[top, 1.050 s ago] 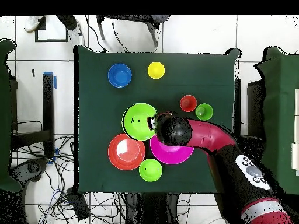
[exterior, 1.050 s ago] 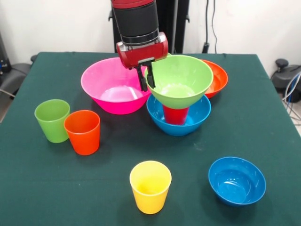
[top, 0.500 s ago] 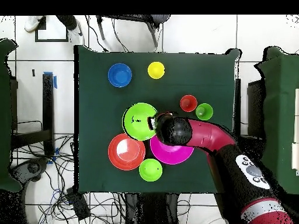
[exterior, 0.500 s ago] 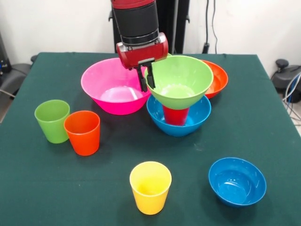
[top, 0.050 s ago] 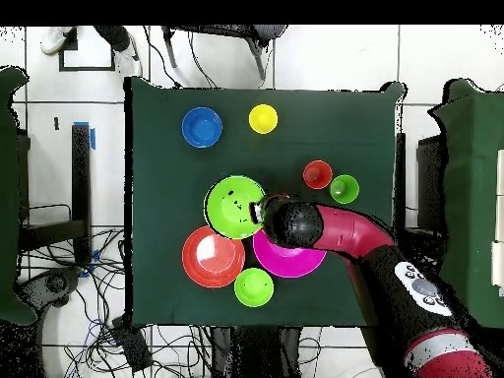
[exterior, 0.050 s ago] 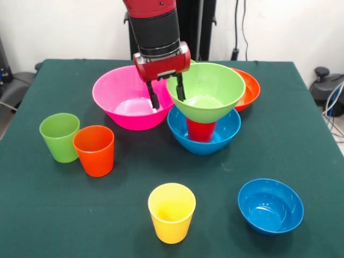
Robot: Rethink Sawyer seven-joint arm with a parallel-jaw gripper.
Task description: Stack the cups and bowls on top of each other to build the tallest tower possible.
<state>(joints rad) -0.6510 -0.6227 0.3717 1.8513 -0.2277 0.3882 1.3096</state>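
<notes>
While the gripper (exterior, 0.050 s ago: 166, 94) hangs with fingers (exterior, 0.050 s ago: 153, 98) spread astride the big light-green bowl's (exterior, 0.050 s ago: 207, 91) rim, gripping nothing, that bowl sits on the red cup (exterior, 0.050 s ago: 200, 130). Cup stands inside the big blue bowl (exterior, 0.050 s ago: 203, 141), mid-bench (exterior, 0.050 s ago: 301, 140), just beside the pink bowl (exterior, 0.050 s ago: 126, 99).

A dark green surface (exterior, 0.050 s ago: 301, 134) carries everything. Directly on it stand the pink bowl (exterior, 0.050 s ago: 126, 102), the orange bowl (exterior, 0.050 s ago: 248, 88) and the big blue bowl (exterior, 0.050 s ago: 207, 141), the last set between the other two and slightly nearer the camera. The green cup (exterior, 0.050 s ago: 59, 137) and the orange cup (exterior, 0.050 s ago: 94, 150) stand touching. The yellow cup (exterior, 0.050 s ago: 171, 213) and the small blue bowl (exterior, 0.050 s ago: 270, 206) stand apart from each other. The overhead view shows a small green bowl (top, 0.050 s ago: 254, 286) just beside the pink and orange bowls.
</notes>
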